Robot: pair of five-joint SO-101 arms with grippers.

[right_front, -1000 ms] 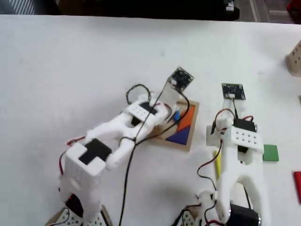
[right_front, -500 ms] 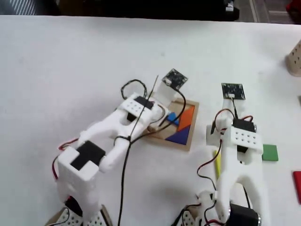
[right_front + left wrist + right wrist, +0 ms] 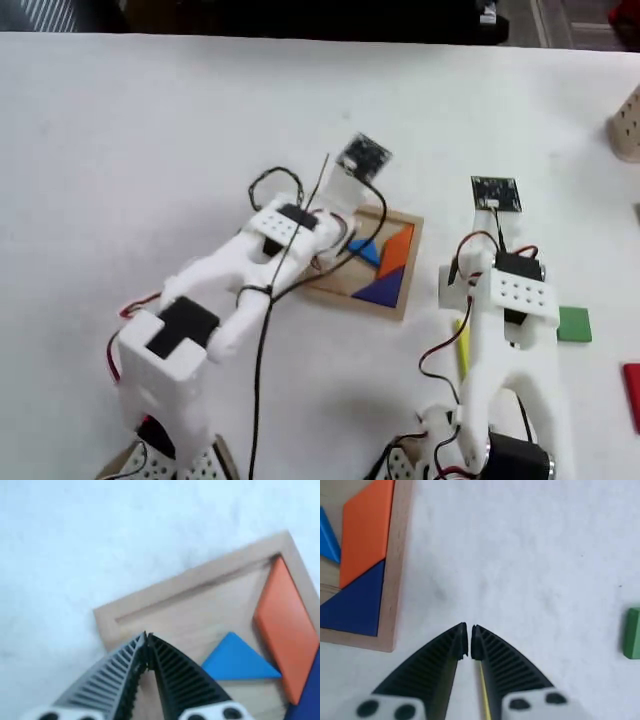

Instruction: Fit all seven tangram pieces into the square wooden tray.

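Judging by their look, the pieces are thin, stiff, light and smooth-faced, so likely to slip; a pinch across two opposite edges seems the surest hold, since a flat face gives a claw nothing to grip. Three lie inside the tray [image 3: 165, 582]: an orange piece [image 3: 287, 625], a blue triangle [image 3: 240, 660] and a dark blue piece [image 3: 357, 597]. A green piece [image 3: 575, 325] and a red piece [image 3: 632, 395] lie well apart from the tray. The left arm slants over the tray, its left claw [image 3: 147, 645] pinched closed and empty above the bare floor beside the triangle. The right arm is stretched forward beside the tray, its right claw [image 3: 469, 632] closed tip to tip over bare desk; a yellow sliver [image 3: 483, 692] shows behind the tips, gripped or merely beneath, I cannot tell.
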